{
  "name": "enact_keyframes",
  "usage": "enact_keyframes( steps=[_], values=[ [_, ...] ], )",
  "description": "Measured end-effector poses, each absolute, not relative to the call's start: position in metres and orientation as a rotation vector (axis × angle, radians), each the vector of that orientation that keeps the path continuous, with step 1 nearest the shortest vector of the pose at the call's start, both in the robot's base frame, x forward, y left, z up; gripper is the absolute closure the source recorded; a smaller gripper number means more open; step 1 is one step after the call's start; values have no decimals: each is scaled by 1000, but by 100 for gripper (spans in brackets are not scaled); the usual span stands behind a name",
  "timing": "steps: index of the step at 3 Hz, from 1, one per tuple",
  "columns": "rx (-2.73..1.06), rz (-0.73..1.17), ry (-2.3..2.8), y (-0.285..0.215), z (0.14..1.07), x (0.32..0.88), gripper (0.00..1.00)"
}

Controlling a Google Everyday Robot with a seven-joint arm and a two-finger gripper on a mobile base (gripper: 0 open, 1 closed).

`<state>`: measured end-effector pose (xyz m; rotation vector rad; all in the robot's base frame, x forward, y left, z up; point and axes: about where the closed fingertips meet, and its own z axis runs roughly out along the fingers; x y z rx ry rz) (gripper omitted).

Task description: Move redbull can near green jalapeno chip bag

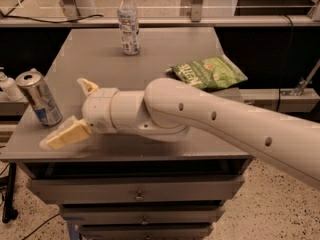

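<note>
Grey metal table [150,54] with drawers beneath it fills the scene, seen from above and from its near side, with dark shelving and a pale floor behind it. A thick white robot arm [225,126] reaches in from the lower right and stretches leftward across the near half of the tabletop.

At the arm's left end is the gripper [66,113]. Its two cream-coloured fingers are spread wide apart and hold nothing. One finger [64,135] lies low by the table's near left edge, and the other points toward the far side.

The redbull can [39,98] stands at the table's left edge, just left of the gripper and in front of the gap between the fingers, not yet enclosed by them. It is silver with blue patches, and its top leans slightly to the left. Its base is just beside the nearer finger; whether the two touch cannot be told.

The green jalapeno chip bag [210,73] lies flat toward the right edge of the table, behind the arm and well apart from the can. A clear plastic bottle [128,23] with a white cap stands upright near the far edge.
</note>
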<state>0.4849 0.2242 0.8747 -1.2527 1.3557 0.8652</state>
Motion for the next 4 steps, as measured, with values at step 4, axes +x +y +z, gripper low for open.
enact_keyframes(
  steps=[4],
  values=[
    [-1196,839,1336,293,869,505,18]
  ],
)
